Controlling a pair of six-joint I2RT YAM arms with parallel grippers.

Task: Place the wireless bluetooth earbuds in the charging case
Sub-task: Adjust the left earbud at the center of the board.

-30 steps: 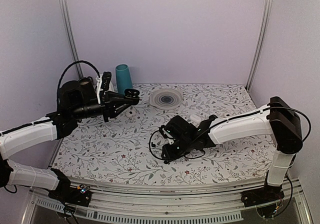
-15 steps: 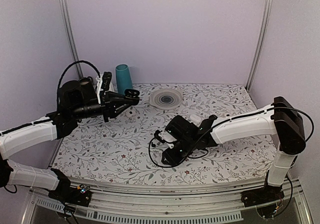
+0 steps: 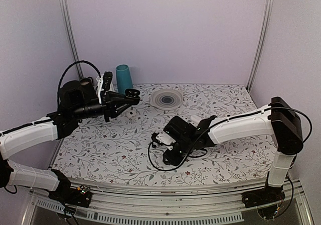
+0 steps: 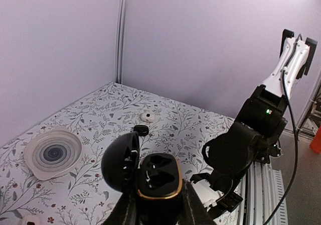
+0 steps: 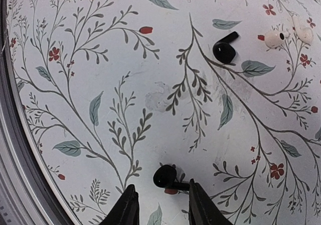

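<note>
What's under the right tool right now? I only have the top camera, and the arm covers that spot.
Observer: A black earbud lies on the cloth just ahead of the right tool, whose fingers stand apart. It is not gripped.
Operator: Where's the other black one?
Observer: The second black earbud lies farther ahead of that tool, near a white earbud.
Operator: Is the case ready?
Observer: The left tool holds the charging case with its lid open, and the wells look empty.
</note>
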